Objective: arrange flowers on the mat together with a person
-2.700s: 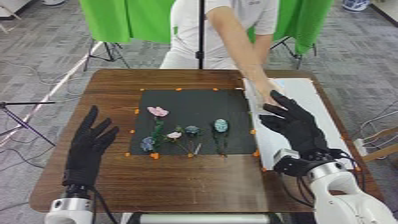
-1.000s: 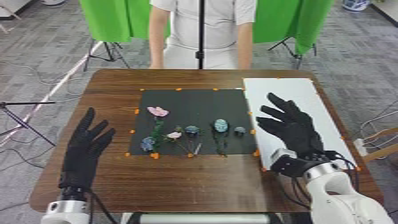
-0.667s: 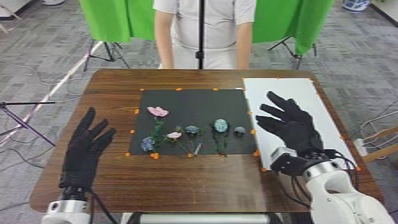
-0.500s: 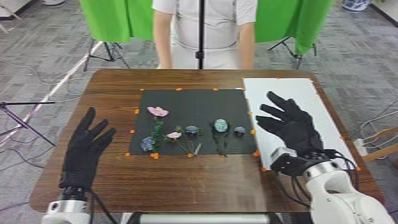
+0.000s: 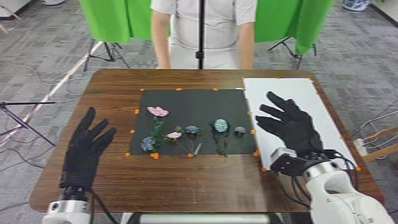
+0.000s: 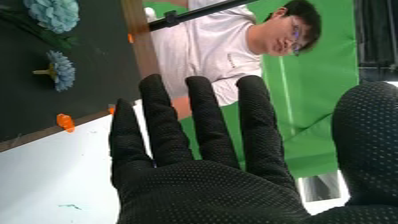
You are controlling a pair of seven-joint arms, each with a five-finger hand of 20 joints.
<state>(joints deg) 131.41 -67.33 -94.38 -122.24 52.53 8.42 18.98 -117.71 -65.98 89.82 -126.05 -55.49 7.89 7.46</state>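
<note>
In the head view my right hand [image 5: 290,123] is open above the white sheet, right of the black mat [image 5: 191,98]; my left hand [image 5: 86,150] is open over the wood left of the mat. On the mat lie a tall pink flower [image 5: 157,111], a blue flower [image 5: 147,145], a small pale pink flower [image 5: 173,135], a grey-blue one [image 5: 192,129], a light blue bloom [image 5: 220,125] and a small blue head [image 5: 240,130] near the right edge. The right wrist view shows my right hand [image 6: 209,192] empty, the light blue bloom [image 6: 55,14] and the short-stemmed blue head [image 6: 59,71].
The white sheet [image 5: 275,86] lies along the table's right side. Orange markers [image 5: 155,156] edge the mat. Bare brown wood [image 5: 195,185] spans the near side of the table. A thin black pole [image 5: 201,30] stands beyond the far edge.
The person's arm, earlier reaching over the sheet beside my right hand, has drawn back behind the table. The small blue head now shows near the mat's right edge. My hands have shifted only slightly.
</note>
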